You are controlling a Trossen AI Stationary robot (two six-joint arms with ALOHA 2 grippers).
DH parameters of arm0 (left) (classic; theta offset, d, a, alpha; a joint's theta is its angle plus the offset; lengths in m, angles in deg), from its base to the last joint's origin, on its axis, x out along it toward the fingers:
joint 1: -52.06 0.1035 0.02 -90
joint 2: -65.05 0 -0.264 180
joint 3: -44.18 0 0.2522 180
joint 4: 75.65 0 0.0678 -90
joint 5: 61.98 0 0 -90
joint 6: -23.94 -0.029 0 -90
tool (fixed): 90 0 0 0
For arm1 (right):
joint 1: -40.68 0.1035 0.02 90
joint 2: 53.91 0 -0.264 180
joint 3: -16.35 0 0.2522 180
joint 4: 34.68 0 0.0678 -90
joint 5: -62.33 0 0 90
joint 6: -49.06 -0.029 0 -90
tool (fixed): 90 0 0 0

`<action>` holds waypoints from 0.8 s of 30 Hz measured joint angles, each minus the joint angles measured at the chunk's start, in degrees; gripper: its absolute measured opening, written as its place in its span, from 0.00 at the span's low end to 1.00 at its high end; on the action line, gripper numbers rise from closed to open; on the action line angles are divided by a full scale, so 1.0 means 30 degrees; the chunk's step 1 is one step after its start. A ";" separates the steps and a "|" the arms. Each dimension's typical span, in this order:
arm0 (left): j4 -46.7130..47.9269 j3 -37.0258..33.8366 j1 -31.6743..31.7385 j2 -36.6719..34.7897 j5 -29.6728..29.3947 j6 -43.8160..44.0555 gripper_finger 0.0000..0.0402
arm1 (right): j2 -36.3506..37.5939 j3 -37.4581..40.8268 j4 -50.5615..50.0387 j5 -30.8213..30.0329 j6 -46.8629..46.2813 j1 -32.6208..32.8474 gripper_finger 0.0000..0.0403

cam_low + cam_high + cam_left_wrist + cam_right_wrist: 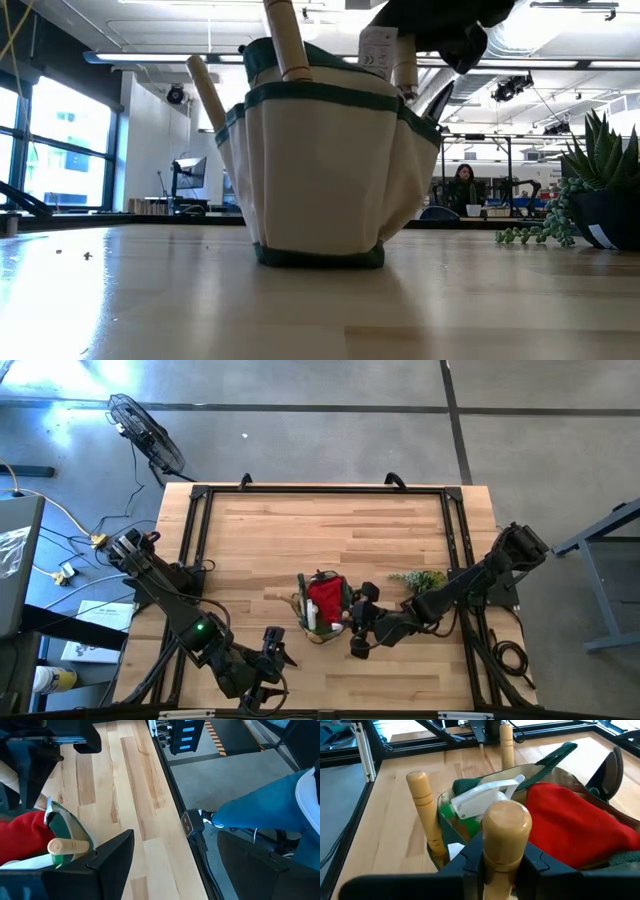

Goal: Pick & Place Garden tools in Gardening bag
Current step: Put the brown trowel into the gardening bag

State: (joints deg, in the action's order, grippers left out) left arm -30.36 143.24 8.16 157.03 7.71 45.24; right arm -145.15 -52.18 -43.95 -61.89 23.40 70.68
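The gardening bag, cream fabric with green trim in the low view, stands on its base mid-table. It holds a red bundle, a green-and-white item, black shears and two wooden-handled tools standing upright. My right gripper is at the bag's right side, shut on a third wooden handle. My left gripper is open and empty, left of the bag near the table's front edge. My right gripper pinches the wooden handle just below its rounded free end between its two fingers. It comes from the table's right, slanting down, and the fingers lie across the handle. The handle stands about upright at the bag's right side; its lower part is hidden in the bag.
A leafy green sprig lies right of the bag, and a potted plant shows at the low view's right. A black frame rail borders the table. A person's blue-clad leg is beside the table.
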 joint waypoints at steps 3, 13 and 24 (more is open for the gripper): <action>0.0000 0.0000 0.0004 0.0000 -0.0002 0.0000 0.69 | 0.0000 0.0000 -0.0016 0.0029 -0.0018 -0.0008 0.13; 0.0001 0.0000 0.0004 0.0000 -0.0002 0.0000 0.69 | 0.0000 0.0000 0.0000 0.0071 0.0727 -0.0051 0.13; 0.0000 0.0000 0.0005 0.0000 0.0005 0.0000 0.69 | 0.0000 0.0000 -0.0003 0.2103 0.1931 -0.0558 0.13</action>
State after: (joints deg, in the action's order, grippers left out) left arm -30.36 143.24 8.18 157.03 7.73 45.24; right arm -145.15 -52.18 -43.96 -55.58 29.20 69.00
